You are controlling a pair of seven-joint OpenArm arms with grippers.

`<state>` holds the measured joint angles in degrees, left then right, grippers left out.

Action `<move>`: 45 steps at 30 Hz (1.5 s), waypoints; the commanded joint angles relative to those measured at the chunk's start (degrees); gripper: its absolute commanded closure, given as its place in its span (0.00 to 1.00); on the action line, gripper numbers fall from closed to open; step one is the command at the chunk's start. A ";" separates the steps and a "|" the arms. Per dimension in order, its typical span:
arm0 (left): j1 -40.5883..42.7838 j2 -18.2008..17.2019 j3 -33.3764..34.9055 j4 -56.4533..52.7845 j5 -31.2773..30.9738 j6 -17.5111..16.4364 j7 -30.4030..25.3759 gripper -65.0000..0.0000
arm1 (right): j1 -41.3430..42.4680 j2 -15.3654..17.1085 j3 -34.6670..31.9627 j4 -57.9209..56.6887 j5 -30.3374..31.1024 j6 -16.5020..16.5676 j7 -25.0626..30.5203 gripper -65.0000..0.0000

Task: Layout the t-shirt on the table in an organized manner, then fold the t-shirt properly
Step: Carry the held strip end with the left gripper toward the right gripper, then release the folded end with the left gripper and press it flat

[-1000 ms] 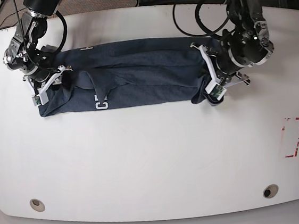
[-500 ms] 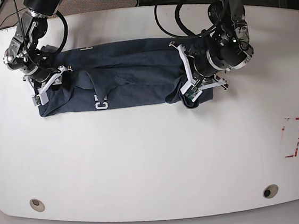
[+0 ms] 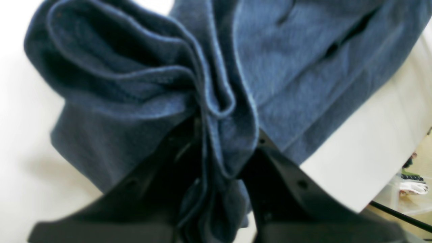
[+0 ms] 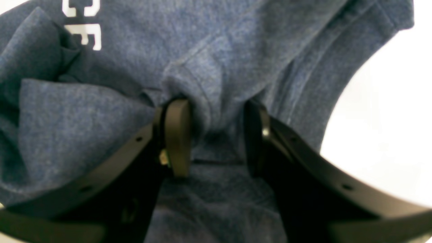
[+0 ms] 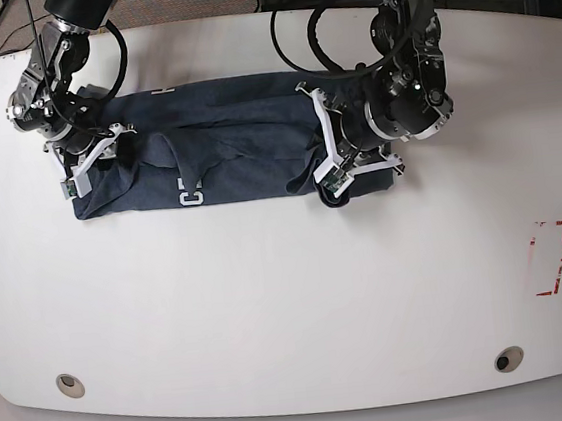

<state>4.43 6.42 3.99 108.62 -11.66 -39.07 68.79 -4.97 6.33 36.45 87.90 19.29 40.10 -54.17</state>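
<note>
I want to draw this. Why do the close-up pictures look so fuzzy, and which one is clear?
Left wrist view: the black fingers are blurred, the shirt folds a bit sharper. Right wrist view: fingers blurred, the cloth fairly sharp, with the white table glaring. Base view: clearest, with shine on the table's near edge.

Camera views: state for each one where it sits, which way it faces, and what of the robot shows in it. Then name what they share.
Base: mounted high, looking down on the white table; both arms show, left gripper, right gripper.
Left wrist: on the left arm, looking along its jaws, shut on bunched folds of the navy t-shirt.
Right wrist: on the right arm, facing cloth lying between its jaws, beside the white lettering.
Shared: all three show the t-shirt and table.
</note>
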 commanded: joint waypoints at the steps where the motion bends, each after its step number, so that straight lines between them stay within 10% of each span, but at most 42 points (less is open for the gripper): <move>1: -0.87 0.66 0.10 0.26 -0.95 0.08 -1.23 1.00 | 0.09 0.31 0.08 0.23 -1.13 -0.10 -1.43 0.63; 17: -0.87 1.45 8.80 0.52 -1.48 -0.45 1.40 0.51 | 0.09 0.49 0.08 0.23 -1.13 -0.10 -1.43 0.63; 28: -2.98 1.19 11.44 5.45 -1.66 -0.93 6.15 0.53 | 0.71 0.57 -0.01 0.23 -1.13 -0.10 -1.87 0.63; 45: -1.66 -7.34 -8.16 0.96 -1.39 -0.93 -2.64 0.58 | 0.44 0.57 -0.01 1.99 -1.13 -0.10 -1.87 0.63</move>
<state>2.74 -0.67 -4.71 109.97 -11.60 -39.92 68.51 -4.71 6.17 36.27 88.99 18.39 40.10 -55.53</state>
